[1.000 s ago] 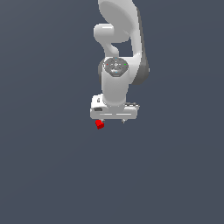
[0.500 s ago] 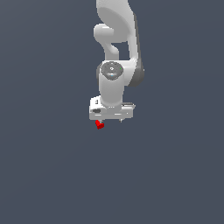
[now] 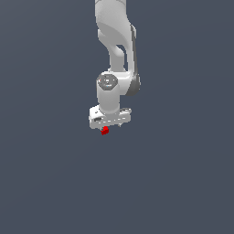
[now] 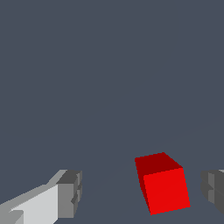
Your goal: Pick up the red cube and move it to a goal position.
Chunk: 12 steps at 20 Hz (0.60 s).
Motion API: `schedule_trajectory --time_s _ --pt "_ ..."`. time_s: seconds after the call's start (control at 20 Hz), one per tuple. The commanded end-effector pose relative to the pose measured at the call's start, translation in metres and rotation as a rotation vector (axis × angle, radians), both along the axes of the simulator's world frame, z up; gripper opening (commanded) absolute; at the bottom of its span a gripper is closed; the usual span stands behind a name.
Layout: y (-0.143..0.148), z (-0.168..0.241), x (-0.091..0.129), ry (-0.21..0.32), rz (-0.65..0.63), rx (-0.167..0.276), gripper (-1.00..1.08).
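The gripper (image 4: 140,194) is spread wide and grips nothing: in the wrist view its two gray fingertips (image 4: 70,194) stand well apart, with the red cube (image 4: 162,183) in the gap between them, nearer one tip than the other and touching neither. The cube sits slightly skewed to the line between the tips, one corner turned toward the camera.

In the exterior view the gripper (image 3: 109,124) hangs straight down from the white arm (image 3: 114,55), and the cube (image 3: 104,130) shows just under it, at about 7 o'clock from the middle of the hand. It seems to rest on the dark gray floor (image 3: 183,183), though that flat surface gives no clear contact line.

The cube looks rigid, plain-faced and probably light, so it should neither deform nor break under a squeeze. Its smooth faces may slip if caught on an edge. The best hold would be on two opposite flat sides, with the hand centered over it and turned a little to square up first.

No goal marker is visible.
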<state>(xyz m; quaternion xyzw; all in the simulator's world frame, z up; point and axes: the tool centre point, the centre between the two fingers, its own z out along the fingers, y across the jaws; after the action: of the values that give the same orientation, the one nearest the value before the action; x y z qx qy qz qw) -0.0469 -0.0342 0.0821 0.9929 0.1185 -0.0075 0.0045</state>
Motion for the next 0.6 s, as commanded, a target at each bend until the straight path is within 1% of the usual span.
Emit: schedule_trajectory --time_s 0.0,0.25,0.55 --pt "-0.009 -0.014 -0.007 -0.003 0.048 0.003 1.00" --pt "-0.024 -0.037 -0.017 -0.008 0.123 0.008 1.00" --pt "-0.036 -0.055 -0.022 -0.012 0.179 0.011 1.00"
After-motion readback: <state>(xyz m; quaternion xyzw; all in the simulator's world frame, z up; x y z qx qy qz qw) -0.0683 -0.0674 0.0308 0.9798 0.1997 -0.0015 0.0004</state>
